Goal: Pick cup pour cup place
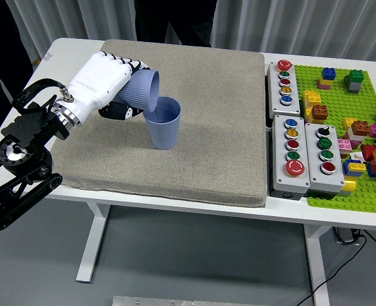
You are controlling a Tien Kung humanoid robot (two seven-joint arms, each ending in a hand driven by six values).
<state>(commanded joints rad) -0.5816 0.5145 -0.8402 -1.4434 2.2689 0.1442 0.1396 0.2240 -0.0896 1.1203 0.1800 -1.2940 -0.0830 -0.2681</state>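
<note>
A blue ribbed cup (164, 123) stands upright on the grey mat (201, 127), left of its middle. My left hand (105, 86), white with black fingers, is shut on a second blue ribbed cup (140, 90). That cup is tipped on its side, its mouth facing right and down, its lip just over the standing cup's left rim. I cannot see what is inside either cup. My right hand is out of view.
Three grey button boxes (301, 131) sit right of the mat. A green baseplate (354, 159) with several loose bricks lies at the far right. A person in dark clothes (175, 22) stands at the far side. The white table's near edge (194, 213) runs below the mat.
</note>
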